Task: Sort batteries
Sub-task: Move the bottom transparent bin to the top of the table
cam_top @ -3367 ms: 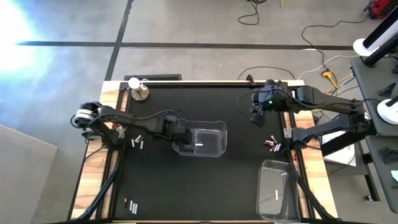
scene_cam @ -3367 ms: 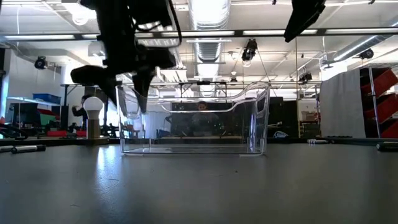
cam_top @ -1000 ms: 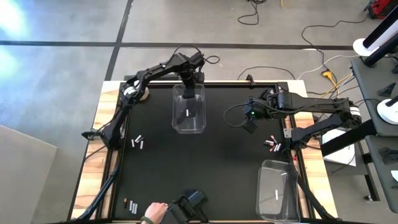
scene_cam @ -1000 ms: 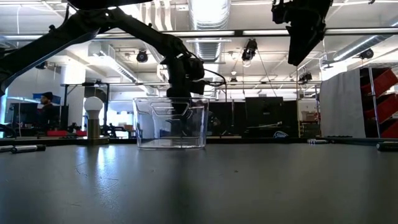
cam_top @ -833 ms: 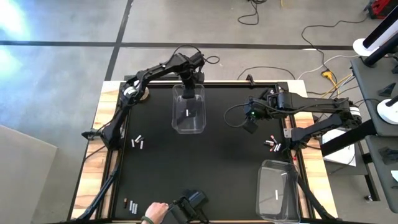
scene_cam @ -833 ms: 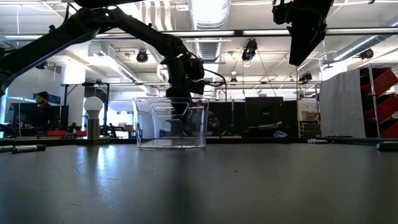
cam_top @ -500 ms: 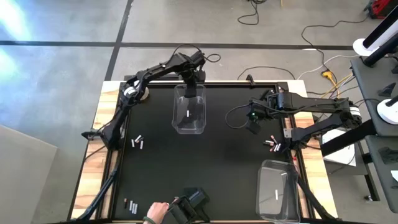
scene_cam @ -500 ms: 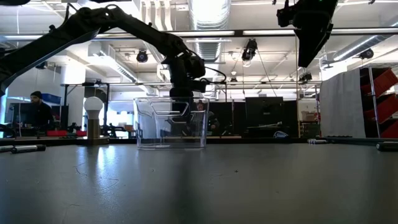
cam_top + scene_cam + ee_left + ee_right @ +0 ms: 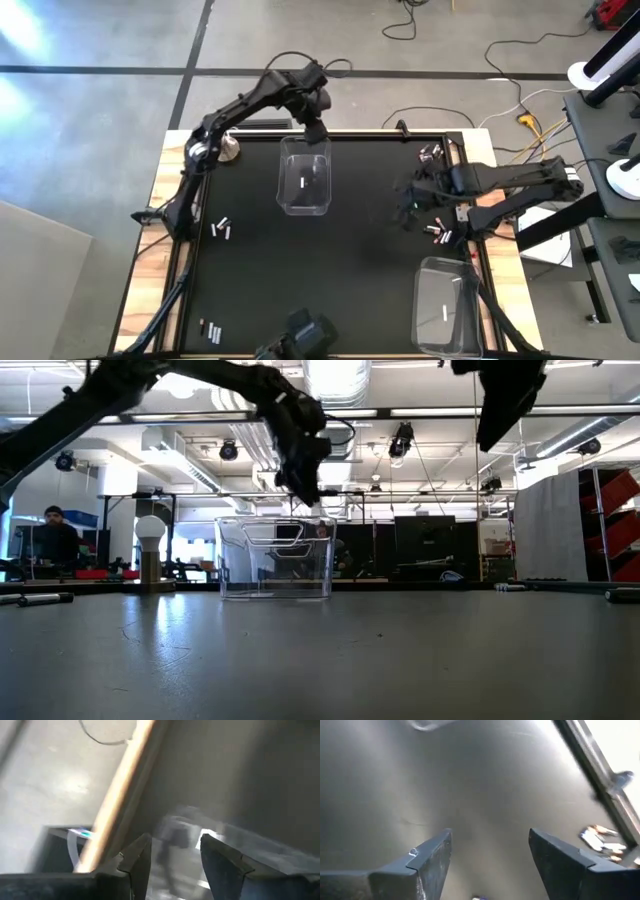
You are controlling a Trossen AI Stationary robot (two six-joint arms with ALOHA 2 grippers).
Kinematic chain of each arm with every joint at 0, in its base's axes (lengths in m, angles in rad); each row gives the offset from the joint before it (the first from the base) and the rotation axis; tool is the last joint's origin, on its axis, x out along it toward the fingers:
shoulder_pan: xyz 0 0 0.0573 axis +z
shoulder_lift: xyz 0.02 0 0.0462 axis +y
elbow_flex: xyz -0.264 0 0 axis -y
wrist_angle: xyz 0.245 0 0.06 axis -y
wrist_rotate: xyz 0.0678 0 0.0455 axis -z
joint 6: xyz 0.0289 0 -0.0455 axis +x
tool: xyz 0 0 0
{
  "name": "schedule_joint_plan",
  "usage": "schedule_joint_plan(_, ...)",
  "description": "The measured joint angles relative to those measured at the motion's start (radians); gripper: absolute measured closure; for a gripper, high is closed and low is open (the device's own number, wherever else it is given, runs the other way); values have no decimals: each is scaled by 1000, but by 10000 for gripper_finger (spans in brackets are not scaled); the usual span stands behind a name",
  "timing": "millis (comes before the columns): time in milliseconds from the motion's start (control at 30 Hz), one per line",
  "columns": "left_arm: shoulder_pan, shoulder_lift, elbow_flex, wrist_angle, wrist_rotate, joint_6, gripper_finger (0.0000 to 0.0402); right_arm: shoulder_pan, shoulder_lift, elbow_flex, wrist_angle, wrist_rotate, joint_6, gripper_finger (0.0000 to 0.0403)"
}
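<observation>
High view | left gripper [image 9: 316, 128] apart above bin [image 9: 305, 186] | right gripper [image 9: 408, 212] apart near batteries [image 9: 438, 233]

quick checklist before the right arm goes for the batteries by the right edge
1. Right tool open and empty: ok.
2. Batteries near the table's right edge in sight and loose on the mat: ok.
3. Right tool over that cluster: not ok, it sits just inward of it.
4. Left tool out of the way at the far rim of the clear bin: ok.
5. Second bin at the near right corner upright to receive: ok.
6. Battery types in the cluster: cannot tell.
</observation>
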Motion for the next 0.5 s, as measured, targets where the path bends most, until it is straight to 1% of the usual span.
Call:
schedule_joint_plan(67, -24, -37, -31, -20, 31, -67, 256, 82, 3, -2, 18, 28, 42, 159)
schedule_joint_plan(133, -66, -78, -71, -5, 32, -112, 260, 169, 9, -4, 20, 67, 92, 167)
schedule_joint_plan(200, -118, -121, -119, 26, 32, -149, 263, 254, 12, -4, 22, 89, 131, 175)
schedule_joint_plan(300, -207, -189, -207, 90, 32, -202, 267, 388, 19, -5, 22, 96, 195, 185)
schedule_joint_plan(367, -271, -235, -277, 156, 25, -226, 269, 486, 21, -6, 22, 95, 268, 190)
schedule_joint_plan(500, -411, -334, -421, 334, -43, -286, 271, 697, 37, -6, 22, 101, 448, 203)
